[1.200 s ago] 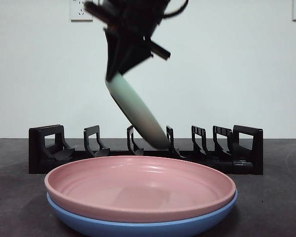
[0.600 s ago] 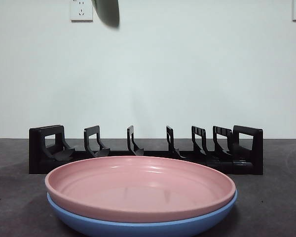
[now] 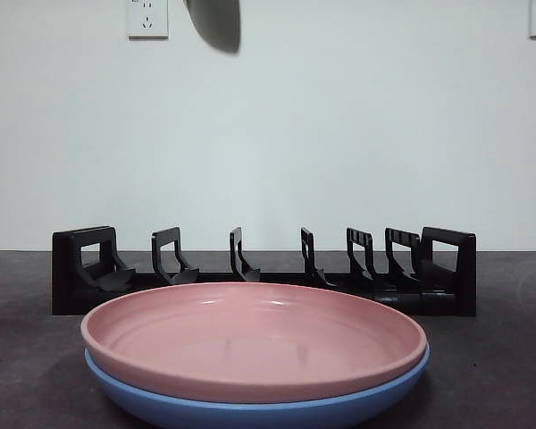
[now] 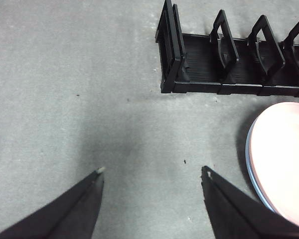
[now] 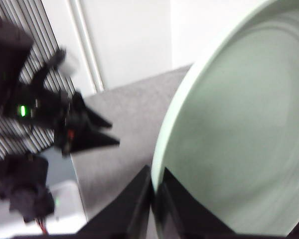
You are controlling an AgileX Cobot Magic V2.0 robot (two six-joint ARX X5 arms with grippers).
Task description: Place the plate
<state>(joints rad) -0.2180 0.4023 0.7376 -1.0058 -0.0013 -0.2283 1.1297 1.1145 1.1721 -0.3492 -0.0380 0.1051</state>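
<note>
With the right claw clamped on the rim of the pale green plate, held high above the black plate rack, and the left claw apart over the tabletop, the carry step looked underway, so laying the plate flat onto the pink plate seemed next.

A white wall socket sits on the wall behind the table.
</note>
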